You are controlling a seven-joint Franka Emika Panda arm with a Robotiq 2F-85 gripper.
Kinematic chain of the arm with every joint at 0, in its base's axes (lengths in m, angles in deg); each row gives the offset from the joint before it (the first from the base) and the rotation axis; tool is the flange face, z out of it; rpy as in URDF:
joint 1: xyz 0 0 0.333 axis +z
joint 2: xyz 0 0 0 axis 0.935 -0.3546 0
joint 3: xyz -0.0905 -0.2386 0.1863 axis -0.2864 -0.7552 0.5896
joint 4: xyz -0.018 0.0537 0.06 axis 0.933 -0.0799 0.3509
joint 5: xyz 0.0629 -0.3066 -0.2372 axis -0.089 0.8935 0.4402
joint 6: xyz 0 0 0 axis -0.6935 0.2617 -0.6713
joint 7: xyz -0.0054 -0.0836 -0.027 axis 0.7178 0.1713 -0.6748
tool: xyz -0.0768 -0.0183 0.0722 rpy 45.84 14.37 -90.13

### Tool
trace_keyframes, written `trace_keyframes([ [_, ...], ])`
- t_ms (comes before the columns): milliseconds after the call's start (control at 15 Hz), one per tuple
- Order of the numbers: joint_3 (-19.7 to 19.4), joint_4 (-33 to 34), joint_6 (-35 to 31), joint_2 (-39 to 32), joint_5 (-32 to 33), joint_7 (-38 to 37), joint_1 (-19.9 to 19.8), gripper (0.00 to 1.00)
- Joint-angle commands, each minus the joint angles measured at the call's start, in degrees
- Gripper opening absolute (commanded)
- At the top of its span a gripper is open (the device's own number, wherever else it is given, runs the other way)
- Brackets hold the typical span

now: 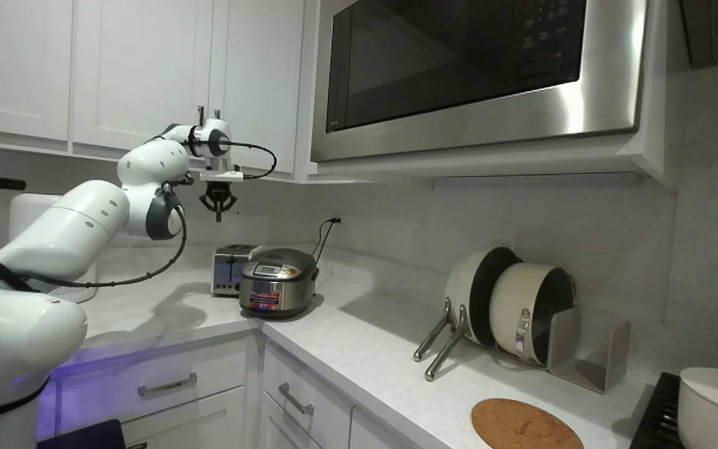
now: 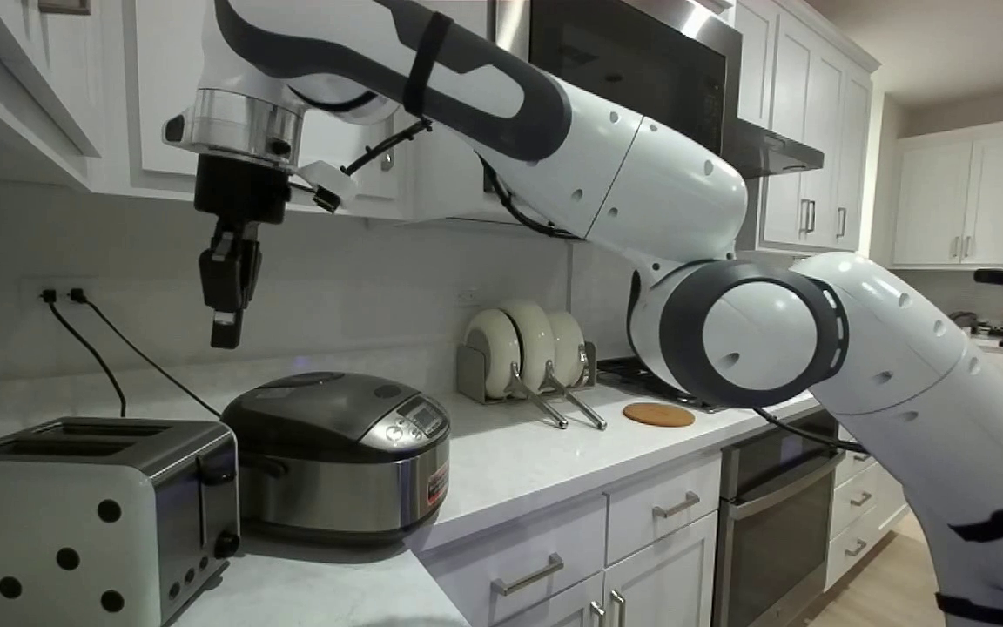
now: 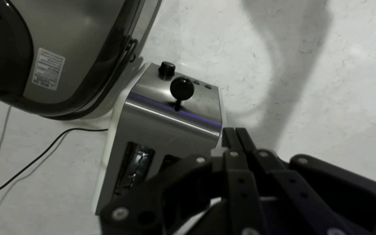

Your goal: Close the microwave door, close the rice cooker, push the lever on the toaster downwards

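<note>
My gripper [image 1: 219, 219] hangs in the air above the counter [image 1: 359, 337], higher than the toaster [image 2: 40, 527], my jaws clenched tight, one against the other. The toaster's lever [image 3: 182, 88] is up, apart from me. Just beside the toaster, at the corner of the counter, the rice cooker [image 2: 336, 475] sits with its lid [image 2: 310, 407] down. Higher up, the microwave door [image 1: 421, 65] is shut.

In an exterior view, glare streaks the upper-right microwave [image 1: 459, 75], purple light tints a lower-left drawer [image 1: 125, 393], soft shadows cross the counter [image 1: 359, 337].
</note>
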Motion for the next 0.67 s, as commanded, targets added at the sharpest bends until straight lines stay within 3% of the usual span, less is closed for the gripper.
trace_keyframes([
  [0, -1.12, -0.86, -6.33, -1.37, 2.00, -2.92, 0.12, 0.00],
  [267, -2.71, -1.49, -9.45, -2.80, 4.32, -5.09, 0.11, 0.00],
  [600, -4.09, -0.86, -8.40, -4.08, 5.88, -6.69, -0.28, 0.00],
])
